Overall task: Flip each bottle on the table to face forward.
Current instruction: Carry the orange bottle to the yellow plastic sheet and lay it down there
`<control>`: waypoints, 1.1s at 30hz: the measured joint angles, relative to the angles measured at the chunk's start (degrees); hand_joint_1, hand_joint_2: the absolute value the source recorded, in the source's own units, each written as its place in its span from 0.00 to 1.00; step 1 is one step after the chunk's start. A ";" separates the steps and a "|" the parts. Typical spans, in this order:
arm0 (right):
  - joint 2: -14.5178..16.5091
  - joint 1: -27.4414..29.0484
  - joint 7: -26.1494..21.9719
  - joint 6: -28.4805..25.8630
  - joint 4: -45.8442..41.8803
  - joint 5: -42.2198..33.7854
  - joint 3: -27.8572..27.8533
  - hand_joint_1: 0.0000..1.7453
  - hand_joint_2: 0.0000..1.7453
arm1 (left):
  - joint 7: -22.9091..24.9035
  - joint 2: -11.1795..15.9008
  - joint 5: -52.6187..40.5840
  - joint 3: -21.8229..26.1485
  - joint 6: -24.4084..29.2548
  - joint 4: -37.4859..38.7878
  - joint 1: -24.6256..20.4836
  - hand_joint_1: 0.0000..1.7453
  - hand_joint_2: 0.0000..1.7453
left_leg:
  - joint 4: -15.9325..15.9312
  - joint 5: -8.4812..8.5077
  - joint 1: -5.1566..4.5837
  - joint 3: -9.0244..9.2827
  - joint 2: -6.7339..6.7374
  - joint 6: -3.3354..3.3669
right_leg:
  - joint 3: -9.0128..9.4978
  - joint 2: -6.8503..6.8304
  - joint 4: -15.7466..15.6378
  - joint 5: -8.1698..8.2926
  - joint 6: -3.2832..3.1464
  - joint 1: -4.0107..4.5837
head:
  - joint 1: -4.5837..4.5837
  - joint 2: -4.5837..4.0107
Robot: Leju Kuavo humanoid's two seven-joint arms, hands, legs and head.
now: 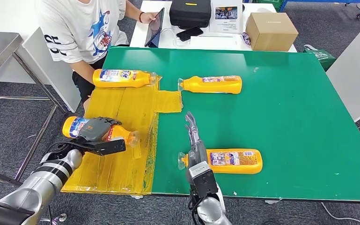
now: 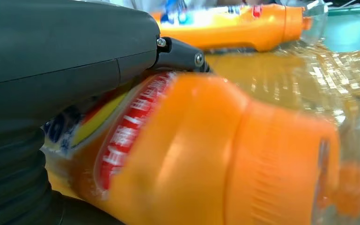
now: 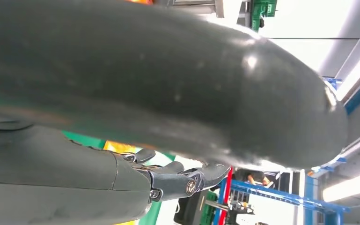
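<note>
Several orange bottles lie on their sides on the green table point(image 1: 285, 117). My left hand point(image 1: 98, 133) grips one bottle point(image 1: 75, 126) over the yellow taped patch at the near left; up close that bottle point(image 2: 206, 154) sits under my dark fingers point(image 2: 182, 51). My right hand point(image 1: 194, 140) stands edge-on with straight fingers, empty, just right of the cap of a near bottle point(image 1: 234, 161). Two more lie farther back: one bottle point(image 1: 121, 78) at the left, also seen as a bottle point(image 2: 243, 28) behind the held one, and another bottle point(image 1: 213, 85) mid-table. My right hand point(image 3: 168, 93) looms close.
A person in a white T-shirt point(image 1: 84, 28) sits at the far left corner with a tablet point(image 1: 153, 27). Behind the green table a white desk holds a black case point(image 1: 189, 11) and a cardboard box point(image 1: 271, 30). A metal table point(image 1: 0, 51) stands left.
</note>
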 joint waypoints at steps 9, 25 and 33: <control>0.63 -1.15 0.22 1.27 3.64 0.08 0.43 0.00 0.00 | -5.54 0.31 9.72 2.56 -6.74 -2.28 3.36 0.00 1.00 | -0.02 -0.01 -0.01 0.28 -0.27 -0.01 | 0.38 -0.15 -0.02 -0.06 -0.02 -0.01 | 0.00 0.00; 1.37 -2.31 0.00 1.80 7.68 0.01 0.44 0.00 0.00 | -11.34 1.62 26.21 5.01 -15.94 -8.76 8.96 0.00 1.00 | -0.05 -0.02 -0.01 0.78 -0.25 -0.03 | 0.81 -0.15 -0.03 -0.10 -0.08 -0.01 | 0.01 0.00; 1.41 -2.57 2.63 0.34 8.29 2.26 1.32 0.00 0.00 | -12.59 -6.65 25.52 15.26 24.87 -21.74 14.42 0.00 1.00 | -0.01 0.05 -0.02 0.30 -0.25 0.00 | 0.36 -0.16 -0.03 -0.04 -0.05 -0.01 | 0.03 0.00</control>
